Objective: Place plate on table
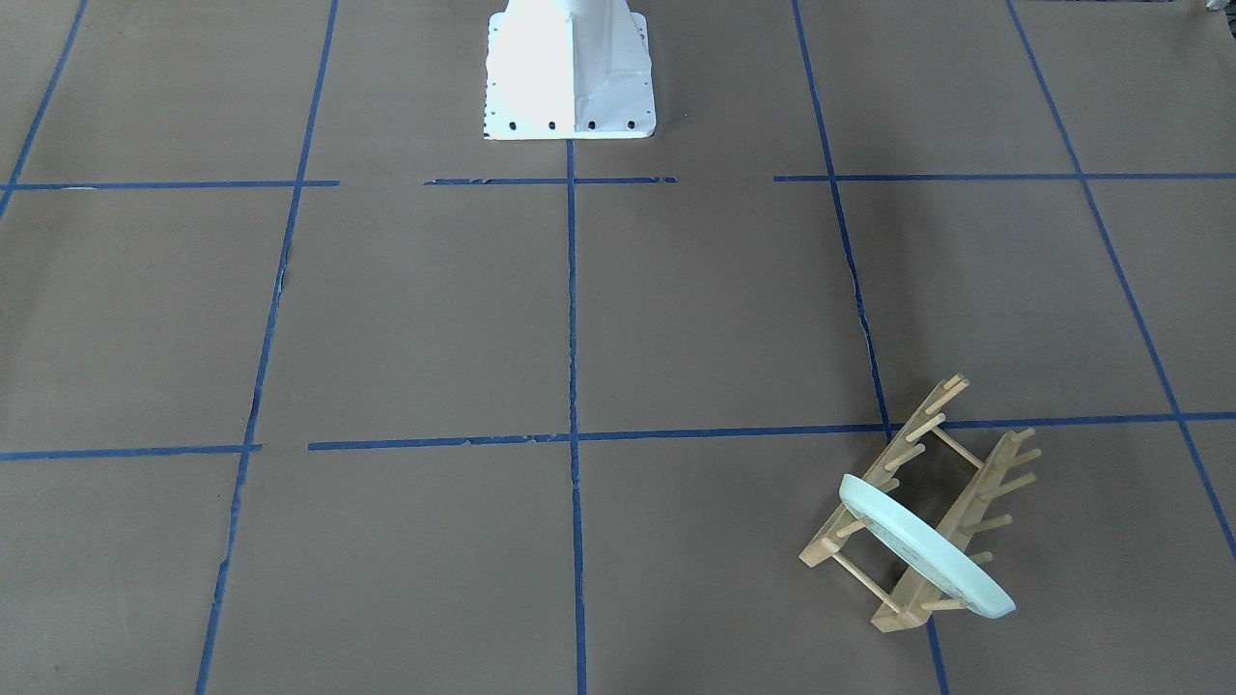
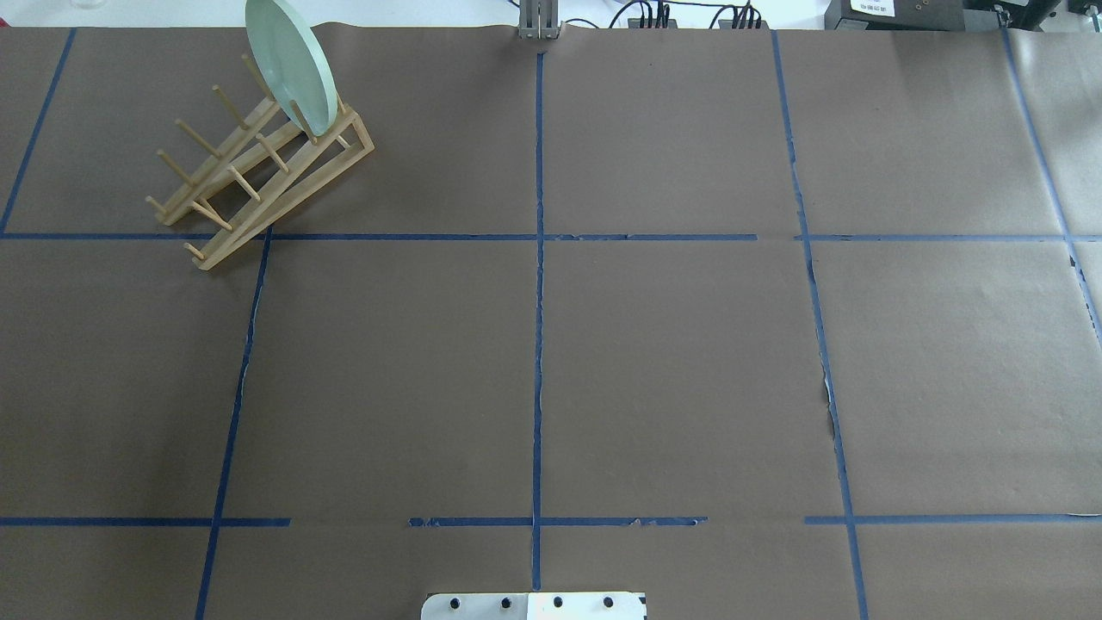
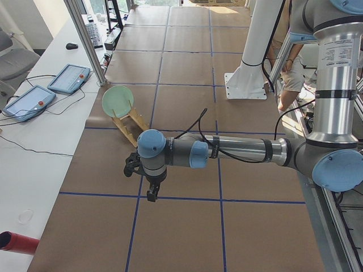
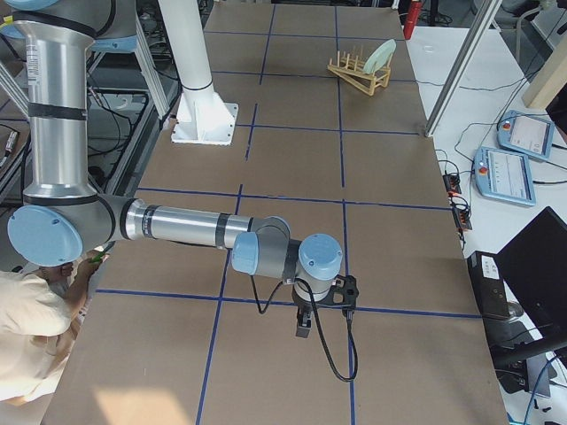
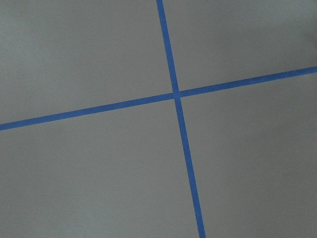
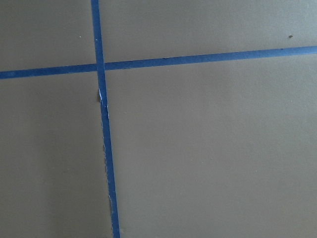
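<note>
Standing on edge among the pegs of the wooden rack (image 1: pixel 973 504) at the far left corner of the table (image 2: pixel 671 362), the plate (image 2: pixel 293 69) looks rigid, slick and chippable, probably best pinched at its exposed upper rim; whether the left end effector (image 3: pixel 152 196) or the right end effector (image 4: pixel 303 328) is spread cannot be told.

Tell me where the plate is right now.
In the overhead view the plate stands on edge at the far end of the wooden rack, near the table's far left corner, on the robot's left side.
</note>
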Controlling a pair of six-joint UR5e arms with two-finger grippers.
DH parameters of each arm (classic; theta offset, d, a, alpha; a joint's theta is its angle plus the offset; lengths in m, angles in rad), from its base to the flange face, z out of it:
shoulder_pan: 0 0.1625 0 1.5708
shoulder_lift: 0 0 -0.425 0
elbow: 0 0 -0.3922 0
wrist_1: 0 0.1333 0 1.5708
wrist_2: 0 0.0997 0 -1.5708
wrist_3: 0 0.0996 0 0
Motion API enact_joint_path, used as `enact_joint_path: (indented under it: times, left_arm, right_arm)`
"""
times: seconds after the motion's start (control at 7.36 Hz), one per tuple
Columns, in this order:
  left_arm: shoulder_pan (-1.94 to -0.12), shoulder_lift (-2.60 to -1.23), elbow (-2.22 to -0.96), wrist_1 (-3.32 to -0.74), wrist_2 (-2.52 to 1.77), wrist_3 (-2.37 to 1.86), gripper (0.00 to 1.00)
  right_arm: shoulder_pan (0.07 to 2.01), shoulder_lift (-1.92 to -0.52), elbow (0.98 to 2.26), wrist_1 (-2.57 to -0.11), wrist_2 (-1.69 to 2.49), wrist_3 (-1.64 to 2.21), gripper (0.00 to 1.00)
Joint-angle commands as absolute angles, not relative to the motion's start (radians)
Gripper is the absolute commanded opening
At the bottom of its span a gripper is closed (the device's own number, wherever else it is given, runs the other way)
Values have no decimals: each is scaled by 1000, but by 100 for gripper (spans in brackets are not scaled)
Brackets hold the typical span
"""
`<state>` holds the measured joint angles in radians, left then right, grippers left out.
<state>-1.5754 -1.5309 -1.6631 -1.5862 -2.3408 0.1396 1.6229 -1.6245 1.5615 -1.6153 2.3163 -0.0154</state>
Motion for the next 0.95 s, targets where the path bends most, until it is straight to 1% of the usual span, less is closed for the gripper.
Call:
enact_joint_path:
  times: [0.0,0.41,0.68,0.81]
  left_arm:
    - [-1577,-1531,-1667,-1588,-2338,140,100]
    - [-1574,-1560,-1678,-1604,-2338,129,100]
    - [-1574,-1723,-1596,-1711,-2286,79,100]
    - [-1571,-1745,-1600,-1724,-2298,-17,100]
  right_arm:
    - [1623,-1624,1562,-1615,2316,-15,100]
    - [1623,-1624,1562,-1615,2316,-15,100]
    - [1623,-1624,1560,-1615,2316,-15,100]
    - [1623,-1624,1560,-1615,2316,-15,100]
